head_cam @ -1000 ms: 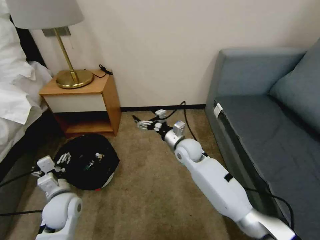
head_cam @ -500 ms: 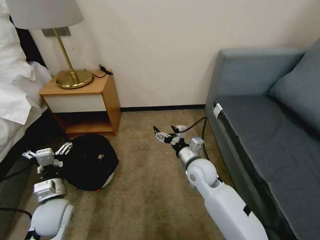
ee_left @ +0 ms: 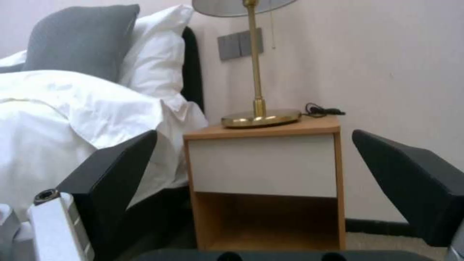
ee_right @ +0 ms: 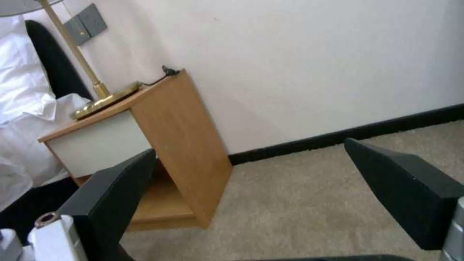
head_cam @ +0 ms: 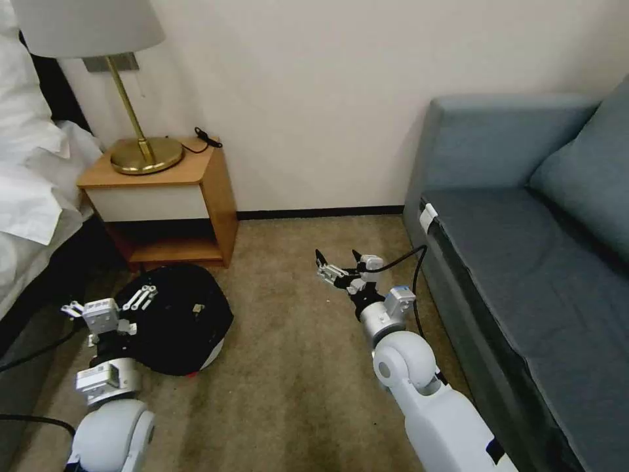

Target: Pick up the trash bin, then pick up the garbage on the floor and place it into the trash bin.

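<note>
A: Where does the trash bin (head_cam: 175,319) sit?

B: On the floor (head_cam: 295,367), just in front of the nightstand (head_cam: 164,203), at the carpet's left side near the bed (head_cam: 26,216). Its black bag covers the top; a sliver of white body and red base shows at its near right edge.

A: And the grippers?

B: The left gripper (head_cam: 111,303) hovers just beside the bin's left rim, fingers spread apart and holding nothing. In its wrist view the two dark pads (ee_left: 116,170) stand wide with the nightstand between them. The right gripper (head_cam: 339,263) hangs over bare carpet toward the sofa (head_cam: 524,249), also released and empty.

A: So which arm is nearer?

B: The left, clearly. The bin lies to the right of its jaws and slightly below. Being round, it has no long axis to line up with, so I'd judge the rim nearest those fingers the natural place to take hold.

A: Any garbage on the carpet?

B: None that I can make out; there are small pale bits on the bag. No brand or lettering is readable anywhere.
</note>
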You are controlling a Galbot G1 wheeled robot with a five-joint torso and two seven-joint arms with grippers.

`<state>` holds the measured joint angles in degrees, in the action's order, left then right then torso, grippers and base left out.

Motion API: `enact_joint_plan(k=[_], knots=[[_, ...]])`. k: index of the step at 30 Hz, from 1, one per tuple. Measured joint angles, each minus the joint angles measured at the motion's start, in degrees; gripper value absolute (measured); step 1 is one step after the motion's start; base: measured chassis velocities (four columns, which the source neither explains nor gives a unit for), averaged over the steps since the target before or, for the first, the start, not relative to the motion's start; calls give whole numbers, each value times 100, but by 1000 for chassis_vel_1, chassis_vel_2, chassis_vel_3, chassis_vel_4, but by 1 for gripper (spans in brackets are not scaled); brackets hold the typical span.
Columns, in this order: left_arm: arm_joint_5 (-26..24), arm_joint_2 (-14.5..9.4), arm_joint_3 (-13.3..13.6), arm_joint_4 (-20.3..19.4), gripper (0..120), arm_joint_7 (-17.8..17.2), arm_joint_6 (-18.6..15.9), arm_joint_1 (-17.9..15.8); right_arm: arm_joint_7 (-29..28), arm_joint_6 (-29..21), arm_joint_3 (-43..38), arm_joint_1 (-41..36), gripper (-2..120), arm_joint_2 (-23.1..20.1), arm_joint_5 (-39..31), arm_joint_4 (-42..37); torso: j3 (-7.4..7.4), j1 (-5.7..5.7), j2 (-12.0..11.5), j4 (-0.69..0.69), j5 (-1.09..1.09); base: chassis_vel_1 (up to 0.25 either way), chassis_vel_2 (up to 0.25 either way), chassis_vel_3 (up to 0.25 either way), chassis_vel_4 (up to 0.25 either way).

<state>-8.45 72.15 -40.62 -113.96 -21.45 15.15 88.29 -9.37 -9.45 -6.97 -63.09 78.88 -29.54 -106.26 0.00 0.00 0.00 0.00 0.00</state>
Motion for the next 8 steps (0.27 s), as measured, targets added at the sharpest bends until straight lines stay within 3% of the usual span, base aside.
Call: enact_joint_plan(k=[8], knots=[[0, 2, 0, 4, 100, -1, -4, -1, 9, 3, 8, 14, 100, -2, -1, 4, 0, 0, 0, 0, 0, 0, 0, 0, 0]])
